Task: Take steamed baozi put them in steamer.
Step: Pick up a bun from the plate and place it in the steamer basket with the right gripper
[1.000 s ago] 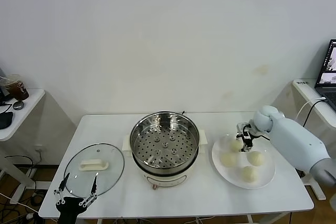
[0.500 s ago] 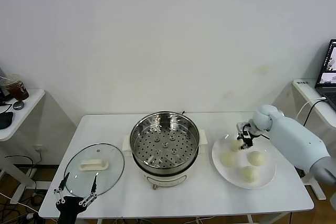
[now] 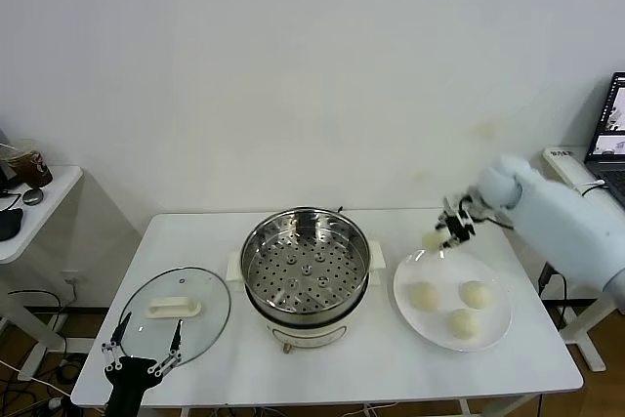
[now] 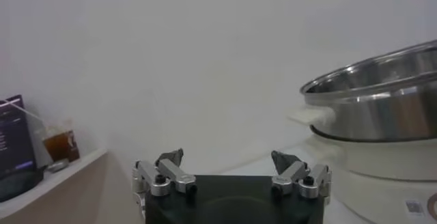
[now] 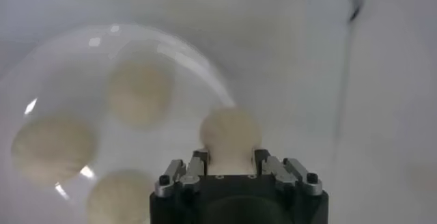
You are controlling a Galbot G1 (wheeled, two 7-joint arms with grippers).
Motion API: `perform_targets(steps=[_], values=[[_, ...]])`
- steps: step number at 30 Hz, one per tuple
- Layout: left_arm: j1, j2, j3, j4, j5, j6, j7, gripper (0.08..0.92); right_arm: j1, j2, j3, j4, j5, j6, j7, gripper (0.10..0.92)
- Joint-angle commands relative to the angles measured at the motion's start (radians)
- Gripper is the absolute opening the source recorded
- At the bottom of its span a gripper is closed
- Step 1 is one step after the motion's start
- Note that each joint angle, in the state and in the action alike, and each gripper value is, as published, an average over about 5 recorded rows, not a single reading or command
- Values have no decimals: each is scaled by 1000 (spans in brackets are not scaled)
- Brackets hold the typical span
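1. Right gripper (image 3: 444,234): its jaws are closed on one steamed baozi (image 3: 434,238), lifted clear above the white plate (image 3: 493,322). In the right wrist view the bun (image 5: 230,134) sits squarely between the two fingers (image 5: 198,164), bulging out past their tips.

2. Below the closed jaws, three more buns lie on the plate: one (image 3: 423,295) nearest the steamer, one (image 3: 476,293) beside it towards the robot's right, and one (image 3: 463,323) closest to the robot. None of them touches the gripper. In the right wrist view the same three (image 5: 140,92) (image 5: 52,149) (image 5: 116,194) appear beyond and to one side of the held bun, on the plate's rim-bounded surface (image 5: 205,68).

3. Steamer (image 3: 306,273): it stands on the white table (image 3: 381,363), to the robot's left of the right gripper's jaws and well apart from them. Its perforated tray holds no bun. Its nearest handle lies between the pot and the plate.

4. Left gripper (image 3: 140,366): parked at the near edge of the table, jaws spread wide and holding nothing. The glass lid (image 3: 176,313) lies flat just ahead of the fingertips. In the left wrist view the two fingers (image 4: 169,157) stand far apart with bare space between them, and the steamer's steel wall (image 4: 372,109) rises off to one side of the jaws.
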Motion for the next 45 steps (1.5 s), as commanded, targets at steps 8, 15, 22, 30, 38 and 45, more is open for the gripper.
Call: perform_targets(steps=[8, 15, 22, 30, 38, 45], values=[[-8, 6, -18, -3, -16, -3, 2, 823, 371, 224, -328, 121, 318, 124, 18, 433], [2, -7, -36, -10, -18, -6, 3, 823, 281, 411, -380, 83, 271, 278, 24, 440], [17, -26, -52, -20, -16, -5, 4, 823, 178, 506, -368, -53, -14, 448, 29, 454], [23, -32, -65, -19, -15, -6, 3, 823, 89, 521, -348, -143, -164, 557, 88, 467], [12, -37, -59, -7, -15, -8, 2, 823, 38, 560, -298, -209, -291, 620, 153, 475], [12, -37, -58, -2, -16, -13, 1, 823, 18, 579, -267, -271, -370, 655, 171, 503]])
